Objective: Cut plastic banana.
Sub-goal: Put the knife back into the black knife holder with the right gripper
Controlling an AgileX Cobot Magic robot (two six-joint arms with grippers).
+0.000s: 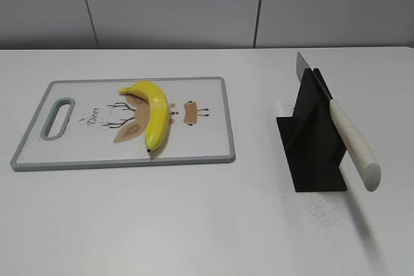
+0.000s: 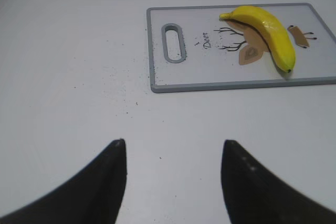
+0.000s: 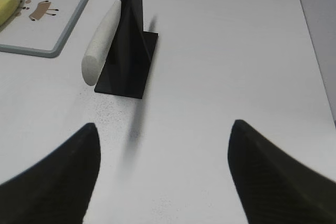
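Observation:
A yellow plastic banana (image 1: 154,113) lies on a white cutting board with a grey rim (image 1: 228,127); both also show in the left wrist view, the banana (image 2: 268,30) on the board (image 2: 152,51). A knife with a white handle (image 1: 354,148) rests in a black stand (image 1: 314,140), handle pointing toward the front; it also shows in the right wrist view (image 3: 102,38). My left gripper (image 2: 173,144) is open and empty over bare table, well short of the board. My right gripper (image 3: 164,127) is open and empty, in front of the knife stand (image 3: 128,51). Neither gripper shows in the exterior view.
The white table (image 1: 194,224) ends at a grey panelled wall behind. A corner of the cutting board (image 3: 58,30) shows left of the stand in the right wrist view. Dark specks lie on the table near the stand and board.

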